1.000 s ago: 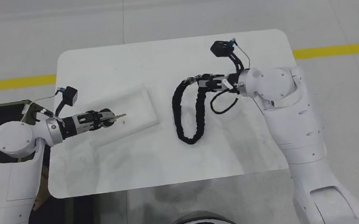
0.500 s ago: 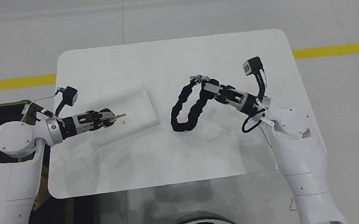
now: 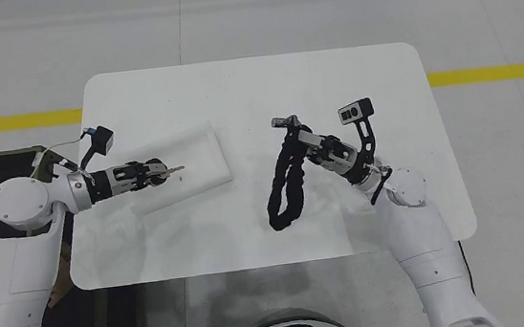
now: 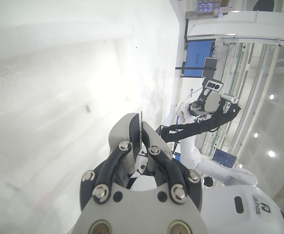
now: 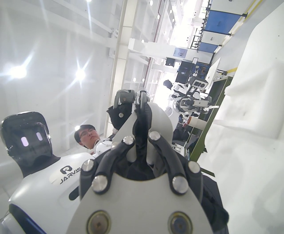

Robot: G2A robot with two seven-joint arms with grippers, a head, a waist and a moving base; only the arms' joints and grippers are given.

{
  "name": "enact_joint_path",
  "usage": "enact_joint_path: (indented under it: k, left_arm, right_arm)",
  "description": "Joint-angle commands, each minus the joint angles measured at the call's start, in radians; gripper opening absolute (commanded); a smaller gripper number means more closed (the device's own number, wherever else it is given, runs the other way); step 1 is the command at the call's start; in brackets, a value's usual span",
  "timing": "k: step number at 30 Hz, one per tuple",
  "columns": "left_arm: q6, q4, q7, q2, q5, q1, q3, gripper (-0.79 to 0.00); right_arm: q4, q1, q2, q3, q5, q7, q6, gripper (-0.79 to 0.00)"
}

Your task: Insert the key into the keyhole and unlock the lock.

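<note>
Two holds: key between left jaws, cable lock between right jaws.

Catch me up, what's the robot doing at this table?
The left gripper is shut on the key, held over a white foam block, tip toward the middle of the table. The right gripper grips the black sleeved lock near its metal head, the rest hanging down. Key and lock are well apart; nothing inserted yet.
</note>
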State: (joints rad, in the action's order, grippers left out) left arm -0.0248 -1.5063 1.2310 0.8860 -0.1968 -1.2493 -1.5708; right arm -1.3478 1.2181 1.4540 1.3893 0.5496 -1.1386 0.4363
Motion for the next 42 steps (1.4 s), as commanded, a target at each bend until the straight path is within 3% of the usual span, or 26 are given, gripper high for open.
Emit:
enact_joint_path:
  k: [1, 4, 10, 17, 20, 26, 42]
  left_arm:
    - [-0.036, -0.037, -0.007, 0.005, -0.095, -0.048, -0.001, -0.785]
    - [-0.101, -0.040, 0.016, 0.014, -0.184, -0.054, 0.031, -0.785]
    - [-0.123, 0.039, 0.172, 0.028, -0.347, 0.011, 0.100, -0.785]
    - [-0.129, 0.048, 0.175, 0.029, -0.354, 0.017, 0.102, -0.785]
    - [-0.143, 0.011, 0.156, 0.029, -0.338, -0.017, 0.105, -0.785]
    - [-0.168, -0.039, 0.135, 0.028, -0.341, -0.060, 0.082, -0.785]
    - [-0.139, -0.059, 0.140, 0.033, -0.322, -0.066, 0.110, -0.785]
  right_arm:
    - [-0.042, 0.050, -0.004, -0.011, -0.036, 0.014, -0.031, -0.785]
    - [-0.066, 0.060, -0.008, -0.045, -0.089, -0.001, -0.088, -0.785]
    - [-0.078, 0.055, -0.011, -0.105, -0.103, -0.041, -0.144, -0.785]
    - [-0.080, 0.054, -0.011, -0.105, -0.104, -0.041, -0.141, -0.785]
    - [-0.131, 0.094, -0.021, -0.111, -0.226, -0.028, -0.150, -0.785]
    - [-0.167, 0.094, -0.034, -0.126, -0.321, -0.035, -0.178, -0.785]
    - [-0.167, 0.084, -0.051, -0.164, -0.349, -0.015, -0.155, -0.785]
